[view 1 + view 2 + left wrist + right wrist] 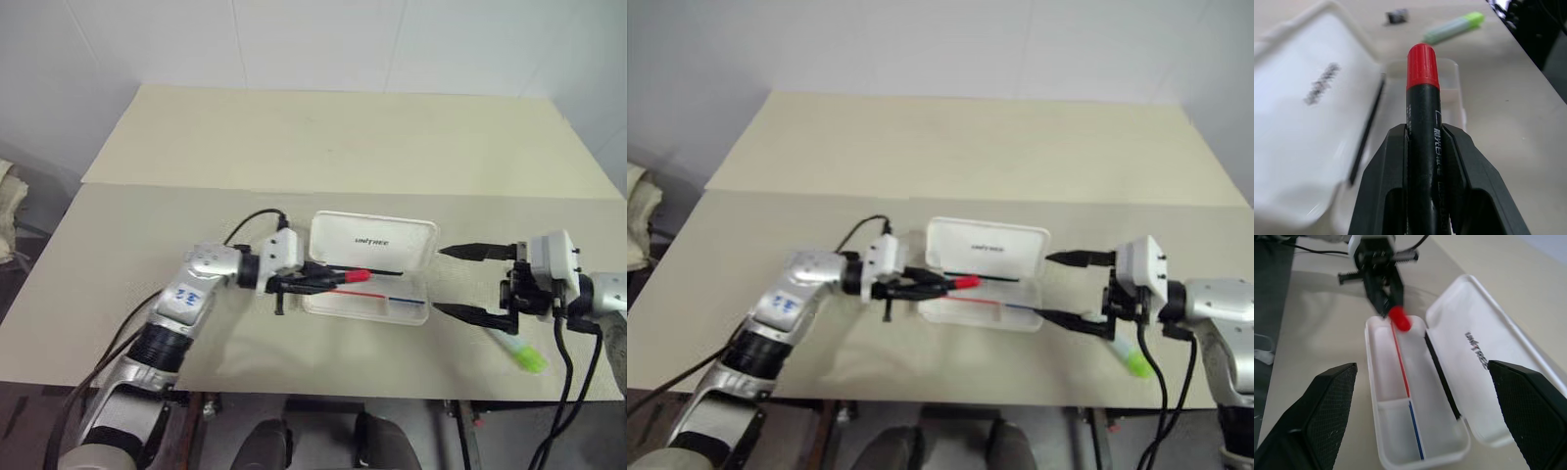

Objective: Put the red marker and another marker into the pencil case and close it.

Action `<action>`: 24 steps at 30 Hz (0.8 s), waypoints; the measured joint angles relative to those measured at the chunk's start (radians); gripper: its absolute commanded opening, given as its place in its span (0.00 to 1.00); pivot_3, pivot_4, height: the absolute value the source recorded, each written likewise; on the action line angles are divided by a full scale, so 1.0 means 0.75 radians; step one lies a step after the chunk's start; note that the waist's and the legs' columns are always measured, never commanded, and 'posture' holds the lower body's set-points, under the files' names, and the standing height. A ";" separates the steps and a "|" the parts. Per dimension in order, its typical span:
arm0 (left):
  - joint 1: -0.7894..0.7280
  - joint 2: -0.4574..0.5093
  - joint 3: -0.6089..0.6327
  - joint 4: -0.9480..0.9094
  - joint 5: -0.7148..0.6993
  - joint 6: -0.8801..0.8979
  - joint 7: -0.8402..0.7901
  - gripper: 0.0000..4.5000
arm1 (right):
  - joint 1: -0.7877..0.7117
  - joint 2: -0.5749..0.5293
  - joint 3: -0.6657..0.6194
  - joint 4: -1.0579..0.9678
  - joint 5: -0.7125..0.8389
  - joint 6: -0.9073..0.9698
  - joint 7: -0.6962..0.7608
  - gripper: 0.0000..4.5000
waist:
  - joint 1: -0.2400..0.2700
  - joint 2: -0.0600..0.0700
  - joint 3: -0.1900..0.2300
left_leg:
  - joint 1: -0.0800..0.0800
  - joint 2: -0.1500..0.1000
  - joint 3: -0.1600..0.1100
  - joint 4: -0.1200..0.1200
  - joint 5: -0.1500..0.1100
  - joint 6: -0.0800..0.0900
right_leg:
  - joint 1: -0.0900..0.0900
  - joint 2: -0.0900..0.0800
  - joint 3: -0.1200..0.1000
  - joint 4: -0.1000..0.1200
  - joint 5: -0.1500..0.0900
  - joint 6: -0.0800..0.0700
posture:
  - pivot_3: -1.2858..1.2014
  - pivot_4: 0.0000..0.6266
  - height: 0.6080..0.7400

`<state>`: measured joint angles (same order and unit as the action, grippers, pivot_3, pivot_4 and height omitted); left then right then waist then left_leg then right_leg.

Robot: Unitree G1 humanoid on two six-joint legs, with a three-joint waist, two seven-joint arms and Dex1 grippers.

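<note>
The left gripper [312, 281] is clamping the red marker [345, 277] in its fingers, cap leading, its long axis lying along the open case [411, 311] and poised over the tray's near end. The right gripper [468, 282] is standing wide and empty beyond the far end, with the green marker [521, 352] lying on the bench [294, 147] beside it.

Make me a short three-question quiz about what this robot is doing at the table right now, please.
1. True or false: the pencil case lies open.
2. What does the left gripper hold? A) the green-capped marker B) the red marker C) nothing
3. Where is the green-capped marker?

Key:
1. True; its lid is folded back.
2. B; it is shut on the red marker, red cap over the case's tray.
3. On the table, beside the case, below the open right gripper.
</note>
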<state>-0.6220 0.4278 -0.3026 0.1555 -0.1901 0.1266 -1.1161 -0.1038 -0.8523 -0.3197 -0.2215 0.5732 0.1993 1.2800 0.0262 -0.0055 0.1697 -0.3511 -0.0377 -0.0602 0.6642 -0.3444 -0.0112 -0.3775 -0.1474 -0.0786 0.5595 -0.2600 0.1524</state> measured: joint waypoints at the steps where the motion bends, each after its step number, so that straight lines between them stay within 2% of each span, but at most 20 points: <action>1: -0.018 -0.018 -0.008 0.028 0.014 -0.011 0.001 0.14 | 0.014 0.000 -0.009 -0.017 0.003 0.004 -0.012 1.00 | 0.000 0.000 0.000 | 0.000 0.000 0.000 0.000 0.000 0.000 | 0.000 0.000 0.000 0.000 0.000 0.000 | 0.52 0.24 1.00; 8: -0.164 -0.129 -0.029 0.235 0.117 -0.090 0.063 0.14 | 0.125 0.003 -0.056 -0.134 0.023 0.034 -0.099 1.00 | 0.010 -0.001 0.000 | 0.000 0.000 0.000 0.001 0.000 0.000 | 0.000 0.000 0.000 0.000 0.000 0.001 | 0.52 0.24 1.00; 15: -0.196 -0.188 -0.030 0.339 0.154 -0.155 0.070 0.14 | 0.173 0.029 -0.058 -0.208 0.034 0.049 -0.195 1.00 | 0.023 -0.001 0.000 | -0.001 0.000 0.000 0.001 0.000 0.000 | 0.000 0.000 -0.001 -0.001 0.000 0.001 | 0.52 0.24 1.00; 16: -0.196 -0.198 -0.032 0.342 0.155 -0.157 0.068 0.30 | 0.173 0.033 -0.058 -0.219 0.035 0.051 -0.205 1.00 | 0.027 -0.001 0.000 | -0.001 0.000 0.000 0.001 0.000 0.000 | 0.000 0.000 -0.001 -0.001 0.000 0.001 | 0.52 0.24 1.00; 24: -0.197 -0.257 -0.037 0.357 0.158 -0.166 0.067 0.88 | 0.176 0.042 -0.056 -0.229 0.036 0.054 -0.245 1.00 | 0.035 -0.001 0.000 | -0.001 0.000 0.000 0.002 0.000 0.001 | 0.000 0.000 -0.001 -0.001 0.000 0.001 | 0.52 0.24 1.00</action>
<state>-0.7698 0.2350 -0.3301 0.4234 -0.0720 0.0023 -1.0656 0.0279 -0.8208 -0.3616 -0.3934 0.5998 0.2396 1.0966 0.0521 -0.0060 0.1700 -0.3518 -0.0379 -0.0601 0.6654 -0.3442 -0.0108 -0.3772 -0.1474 -0.0791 0.5589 -0.2597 0.1529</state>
